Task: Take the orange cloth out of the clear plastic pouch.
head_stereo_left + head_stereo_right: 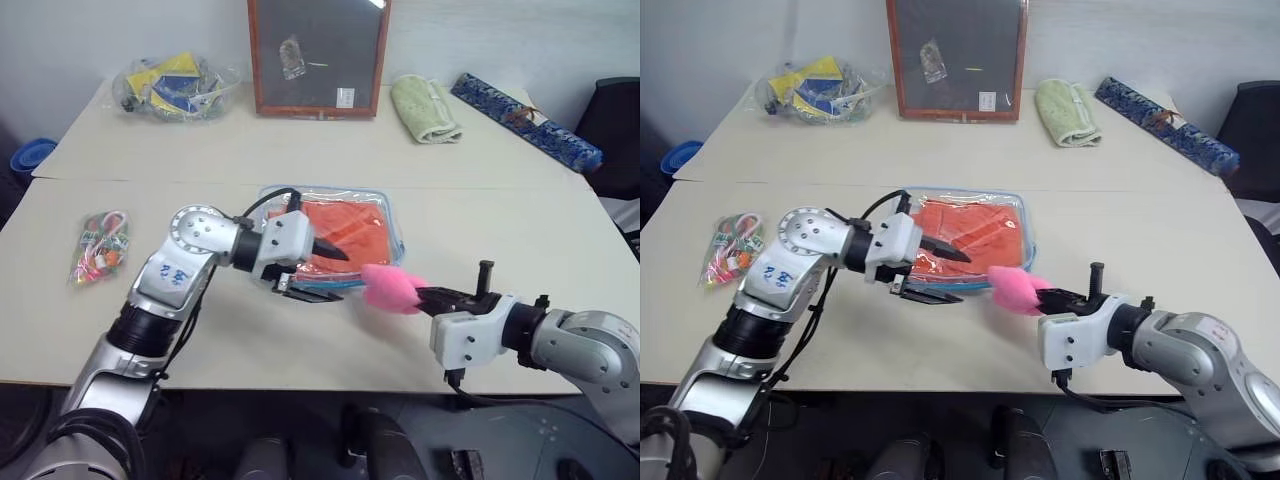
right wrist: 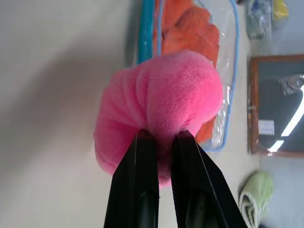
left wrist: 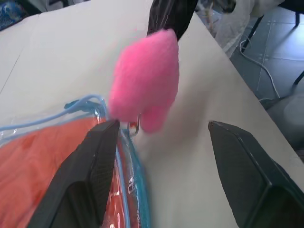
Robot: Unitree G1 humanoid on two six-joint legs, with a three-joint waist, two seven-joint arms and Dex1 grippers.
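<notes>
No brand or readable writing is legible on any item; a small white label on the framed board (image 1: pixel 318 57) cannot be read. The clear plastic pouch (image 1: pixel 392 228) lies flat on the table (image 1: pixel 500 215), its long axis running left to right across the robot's view, with the framed board well beyond it. The orange cloth (image 1: pixel 345 232) is inside the pouch, folded flat and filling most of it. The pink plush ball (image 2: pixel 159 107) hangs at the pouch's near right corner. The right tool (image 2: pixel 159 137) is pressed together, pinching the plush ball. The left tool (image 3: pixel 161 137) stands spread at the pouch's near edge, one finger (image 3: pixel 90 166) over the blue trim, gripping nothing.
</notes>
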